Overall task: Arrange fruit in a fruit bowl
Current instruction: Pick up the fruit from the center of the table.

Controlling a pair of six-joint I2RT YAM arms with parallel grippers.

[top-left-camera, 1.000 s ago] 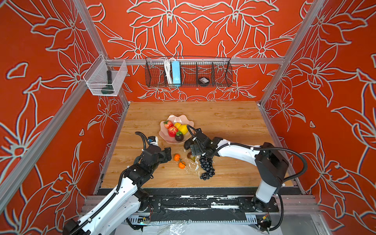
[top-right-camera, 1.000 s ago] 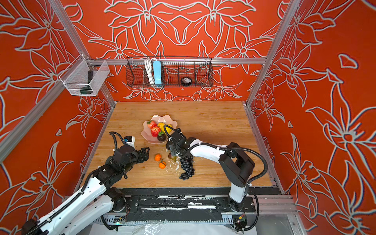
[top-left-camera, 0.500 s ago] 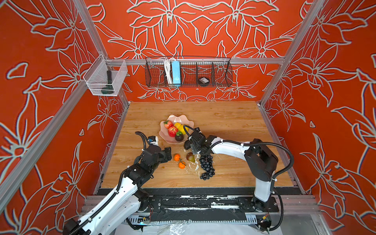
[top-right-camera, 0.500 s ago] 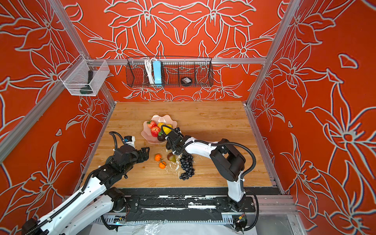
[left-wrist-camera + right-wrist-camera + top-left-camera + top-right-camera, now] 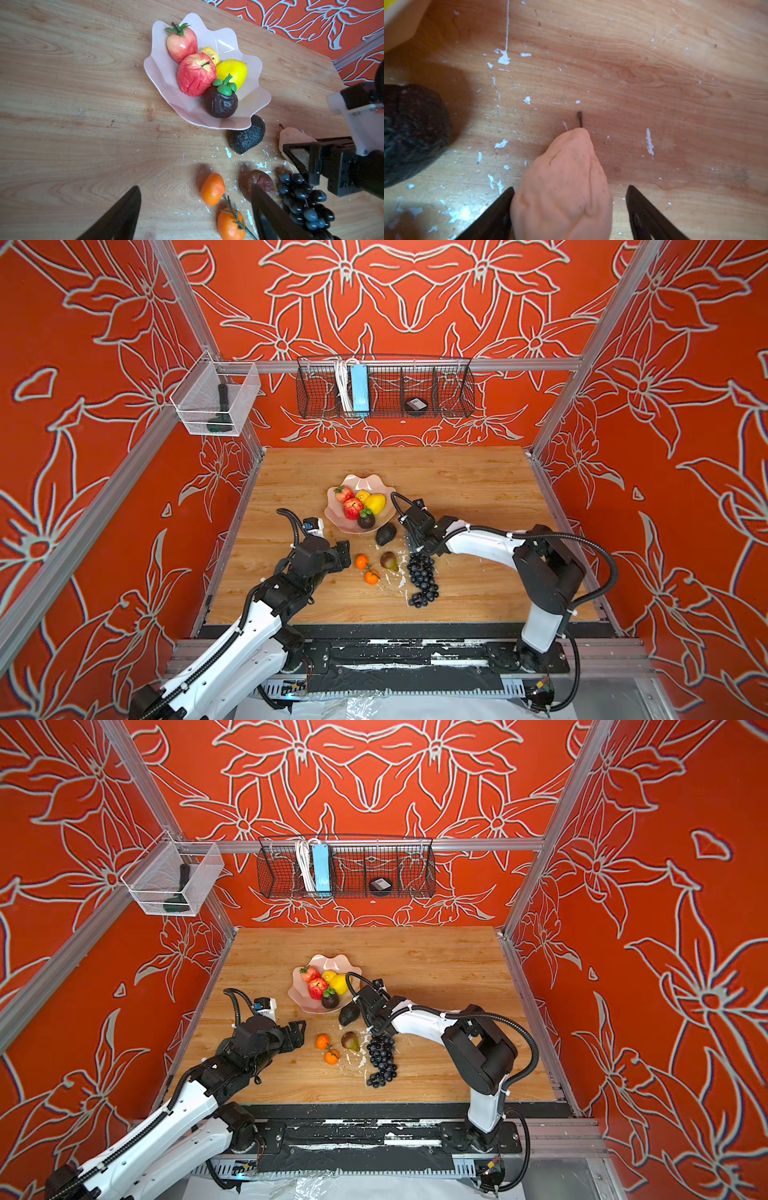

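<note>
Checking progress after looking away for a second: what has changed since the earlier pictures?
The right gripper shifted slightly away from the fruit bowl, so the avocado now shows beside it. Its jaws straddle the cream pear, not yet clamped. Unchanged: the open left gripper, the fruit in the bowl, the oranges, the fig and the grapes.
</note>
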